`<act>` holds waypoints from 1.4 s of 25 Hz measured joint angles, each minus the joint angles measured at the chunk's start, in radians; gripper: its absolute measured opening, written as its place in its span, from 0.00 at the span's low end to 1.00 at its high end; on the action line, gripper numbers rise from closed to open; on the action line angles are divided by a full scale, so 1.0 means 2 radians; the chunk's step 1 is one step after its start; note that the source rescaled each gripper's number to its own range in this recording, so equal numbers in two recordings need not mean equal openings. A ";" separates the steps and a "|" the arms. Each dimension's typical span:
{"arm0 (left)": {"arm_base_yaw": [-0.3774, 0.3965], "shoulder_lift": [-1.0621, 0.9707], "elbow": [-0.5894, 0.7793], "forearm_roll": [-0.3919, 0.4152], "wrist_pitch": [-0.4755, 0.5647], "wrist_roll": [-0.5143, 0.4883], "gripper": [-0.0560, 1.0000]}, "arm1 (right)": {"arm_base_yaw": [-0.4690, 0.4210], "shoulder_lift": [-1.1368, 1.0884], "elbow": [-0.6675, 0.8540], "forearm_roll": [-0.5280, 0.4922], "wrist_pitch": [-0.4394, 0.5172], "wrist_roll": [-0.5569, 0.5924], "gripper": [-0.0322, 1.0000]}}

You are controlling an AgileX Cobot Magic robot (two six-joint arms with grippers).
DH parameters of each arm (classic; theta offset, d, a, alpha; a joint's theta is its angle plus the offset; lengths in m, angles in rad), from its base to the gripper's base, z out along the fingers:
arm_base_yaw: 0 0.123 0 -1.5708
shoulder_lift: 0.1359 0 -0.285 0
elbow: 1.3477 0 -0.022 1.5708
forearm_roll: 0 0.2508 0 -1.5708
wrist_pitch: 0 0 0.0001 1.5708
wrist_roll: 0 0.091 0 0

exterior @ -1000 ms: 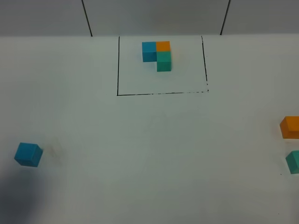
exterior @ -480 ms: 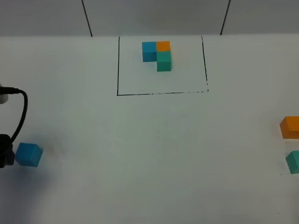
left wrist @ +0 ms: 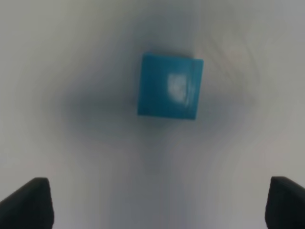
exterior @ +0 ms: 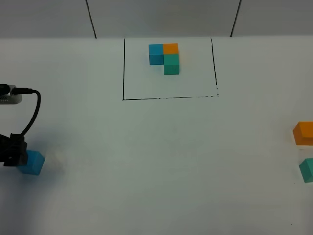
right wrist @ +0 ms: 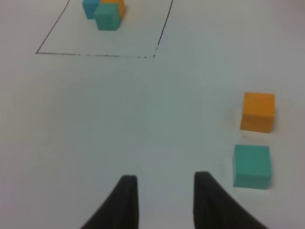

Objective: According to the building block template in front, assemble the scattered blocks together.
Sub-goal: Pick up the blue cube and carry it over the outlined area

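Note:
The building block template (exterior: 123, 73) is a black-lined rectangle at the back centre, framing an L of blue (exterior: 156, 54), orange (exterior: 170, 48) and teal-green (exterior: 171, 64) cubes. The loose sky-blue cube (exterior: 34, 163) lies at the far left. My left gripper (exterior: 13, 151) hangs over its left side, partly covering it. In the left wrist view the cube (left wrist: 170, 86) lies ahead of the gripper (left wrist: 157, 202), whose jaws are wide apart and empty. The loose orange cube (exterior: 304, 133) and teal-green cube (exterior: 307, 170) lie at the right edge. My right gripper (right wrist: 164, 193) is open and empty, left of the teal-green cube (right wrist: 252, 166) and the orange cube (right wrist: 258, 111).
A black cable (exterior: 30, 115) loops up from the left arm to a grey connector (exterior: 10, 94). The white table (exterior: 161, 156) runs back to a grey wall. The right wrist view also shows the template (right wrist: 157, 45) far ahead.
My left arm has come in from the left edge and moved right, up to the sky-blue cube, now overlapping its left side. The cubes have not moved.

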 joint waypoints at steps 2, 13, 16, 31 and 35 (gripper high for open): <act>0.000 0.004 0.000 -0.006 -0.004 0.000 0.93 | 0.000 0.000 0.000 0.000 0.000 0.000 0.03; -0.029 0.039 0.000 -0.002 -0.019 0.011 0.93 | 0.000 0.000 0.000 0.000 0.000 0.000 0.03; -0.029 0.047 0.000 0.021 -0.018 -0.014 0.93 | 0.000 0.000 0.000 0.000 0.000 0.000 0.03; -0.029 0.146 0.000 0.037 -0.071 -0.040 0.92 | 0.000 0.000 0.000 0.000 0.000 0.000 0.03; -0.029 0.176 0.000 0.032 -0.098 -0.040 0.91 | 0.000 0.000 0.000 0.000 0.000 0.001 0.06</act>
